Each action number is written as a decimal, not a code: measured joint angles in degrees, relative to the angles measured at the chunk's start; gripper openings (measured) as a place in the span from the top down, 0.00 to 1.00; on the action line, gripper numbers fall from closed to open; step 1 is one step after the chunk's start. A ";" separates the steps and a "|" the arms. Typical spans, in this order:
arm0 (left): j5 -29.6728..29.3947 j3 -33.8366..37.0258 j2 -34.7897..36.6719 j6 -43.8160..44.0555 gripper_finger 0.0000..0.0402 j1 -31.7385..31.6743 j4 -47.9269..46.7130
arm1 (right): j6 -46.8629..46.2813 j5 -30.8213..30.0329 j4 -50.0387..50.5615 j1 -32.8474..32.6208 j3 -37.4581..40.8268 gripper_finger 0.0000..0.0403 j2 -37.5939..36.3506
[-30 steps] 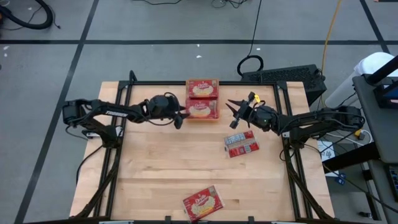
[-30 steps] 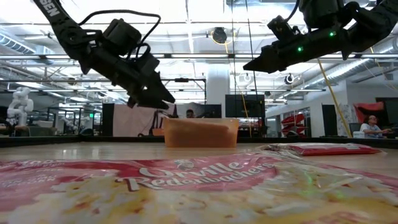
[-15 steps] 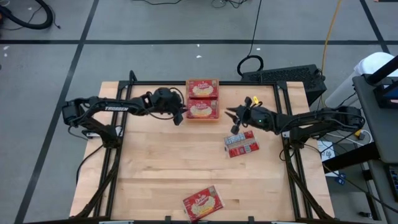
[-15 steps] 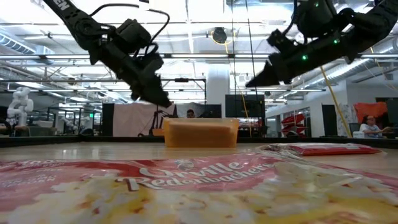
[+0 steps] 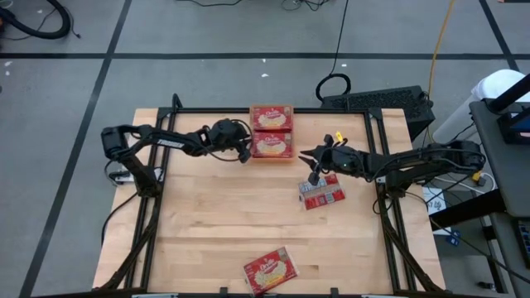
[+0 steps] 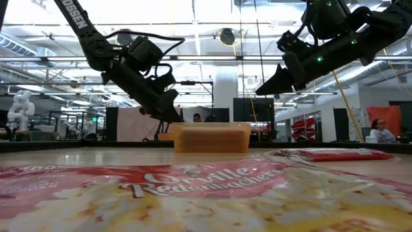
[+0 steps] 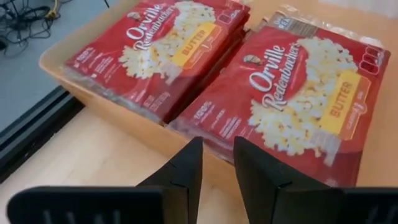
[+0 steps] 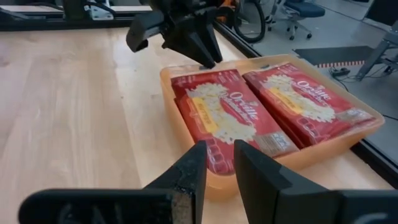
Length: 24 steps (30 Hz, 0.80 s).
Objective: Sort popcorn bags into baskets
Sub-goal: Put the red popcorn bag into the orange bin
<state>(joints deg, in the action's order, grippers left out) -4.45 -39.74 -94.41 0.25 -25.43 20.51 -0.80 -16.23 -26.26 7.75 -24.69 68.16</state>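
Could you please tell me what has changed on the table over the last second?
The left hand has narrowed its fingers and moved to the tray's left edge. The right hand has dropped lower, above the loose bag, holding nothing. Both loose bags, including the near one, and the tray's contents have stayed put.

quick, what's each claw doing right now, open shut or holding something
Left claw: narrow gap between fingers, empty, at the orange tray's left side.
Right claw: narrow gap, empty, above the grey-backed popcorn bag right of the tray.

wooden table (image 5: 215, 223), grey floor (image 5: 207, 74), black cable loop (image 5: 333, 85), seated person (image 6: 376, 131)
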 joint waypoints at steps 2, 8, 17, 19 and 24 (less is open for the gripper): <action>-0.13 -0.01 -0.25 0.30 0.77 0.05 0.26 | -0.04 0.00 0.23 0.00 0.00 0.81 0.00; 0.13 0.12 2.77 0.27 0.77 0.58 -3.62 | -0.16 0.00 1.05 -0.87 -0.02 0.81 -0.02; 0.09 0.17 8.71 1.15 0.77 1.20 -13.85 | -14.43 0.50 16.76 -3.86 -0.07 0.81 -1.26; 0.07 0.24 8.70 1.92 0.77 1.88 -15.66 | -18.75 1.82 21.70 -4.56 -0.05 0.81 -2.04; -0.13 3.73 8.33 5.09 0.77 5.27 -10.36 | -26.18 6.84 31.63 -5.72 -0.04 0.81 -4.60</action>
<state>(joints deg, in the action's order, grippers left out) -4.58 -36.00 -86.08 5.33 -20.16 10.15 -26.98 -9.39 5.37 2.03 -24.73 63.56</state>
